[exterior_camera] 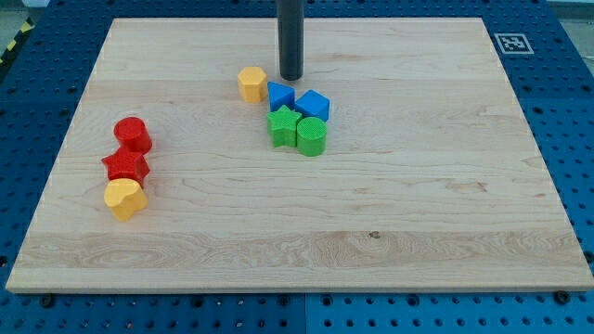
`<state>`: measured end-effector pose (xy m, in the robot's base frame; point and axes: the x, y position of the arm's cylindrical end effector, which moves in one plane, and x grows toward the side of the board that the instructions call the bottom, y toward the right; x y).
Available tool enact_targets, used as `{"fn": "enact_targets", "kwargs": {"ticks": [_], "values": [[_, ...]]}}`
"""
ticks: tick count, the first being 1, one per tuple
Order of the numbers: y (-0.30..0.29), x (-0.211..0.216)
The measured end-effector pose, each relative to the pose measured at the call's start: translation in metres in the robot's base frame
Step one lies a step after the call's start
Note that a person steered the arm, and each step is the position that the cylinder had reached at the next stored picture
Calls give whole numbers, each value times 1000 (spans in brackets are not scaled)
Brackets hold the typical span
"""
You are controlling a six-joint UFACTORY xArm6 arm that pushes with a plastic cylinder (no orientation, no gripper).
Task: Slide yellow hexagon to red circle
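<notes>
- Eight small blocks sit on the bench (pixel 390 232), in two clusters — one towards the top middle, one near the left edge.
- No claw is fitted here, so there is nothing to call spread or pinched; the arm ends in a dark rod, and my tip (pixel 290 78) rests just right of the yellow hexagon (pixel 251 83), close but seemingly not touching.
- That hexagon lies nearer the top edge than the bottom, left of the blue blocks (pixel 299 100) and the two green ones (pixel 297 130).
- Its goal, the red circle (pixel 133 134), stands well apart towards the left edge, with a red star (pixel 125 167) and a yellow heart (pixel 124 198) just below it.
- To do it well, I would say the tip should start slightly above and to the right of the hexagon, then push leftward and a little down — a straight, steady shove through its centre so it does not spin off.
- Stopping short matters, I think; overshoot could knock the circle into the star.
- One printed square marker (pixel 512 43) sits off the bench's top right corner; no readable words or brands appear.
</notes>
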<state>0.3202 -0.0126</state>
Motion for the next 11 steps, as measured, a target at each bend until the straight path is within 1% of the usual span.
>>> {"fn": "enact_targets", "kwargs": {"ticks": [2,4,8,10,11], "values": [[-30,3],[-53,31],[-121,87],[-121,87],[-121,98]]}}
